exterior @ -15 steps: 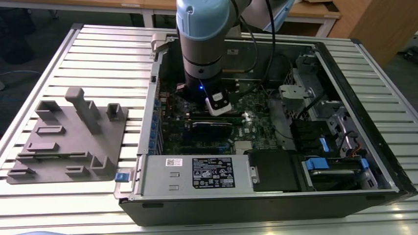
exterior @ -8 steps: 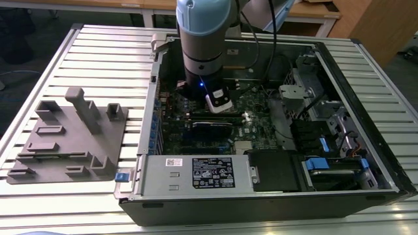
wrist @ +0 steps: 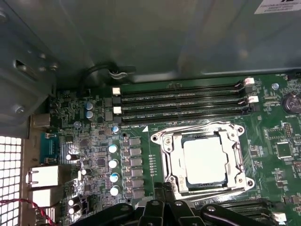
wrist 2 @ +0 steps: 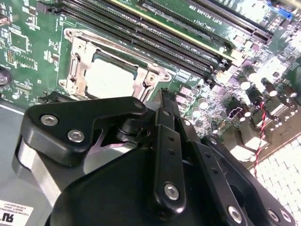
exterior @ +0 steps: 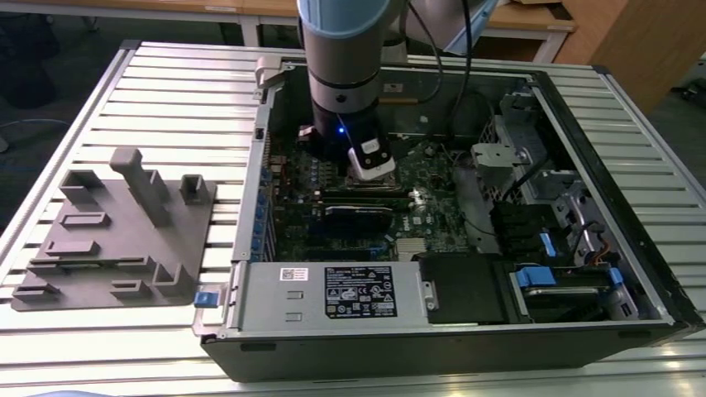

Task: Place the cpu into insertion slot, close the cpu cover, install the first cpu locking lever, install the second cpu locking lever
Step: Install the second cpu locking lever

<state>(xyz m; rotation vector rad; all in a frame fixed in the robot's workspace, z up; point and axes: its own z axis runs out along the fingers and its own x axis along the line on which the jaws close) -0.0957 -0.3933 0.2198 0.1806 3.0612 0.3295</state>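
The cpu (wrist: 204, 157) shows its pale silver top inside the insertion slot (wrist: 162, 139) on the green motherboard; it is also seen in the second wrist view (wrist 2: 110, 77). The cpu cover (wrist: 171, 160), a silver frame, lies flat around the chip. Thin lever rods run along the slot's sides; whether they are hooked down I cannot tell. My gripper (wrist: 161, 188) is shut with nothing in it, its tips beside one corner of the slot (wrist 2: 165, 96). In the exterior view the arm reaches down into the open computer case, and the gripper (exterior: 372, 169) hides the slot.
Long black memory slots (wrist: 178, 101) run beside the socket, and a row of capacitors (wrist: 113, 162) stands on the other side. The case walls (exterior: 574, 107), power supply (exterior: 331, 294) and drive cage (exterior: 551, 281) close in the board. A grey fixture (exterior: 116, 231) lies on the exterior view's left.
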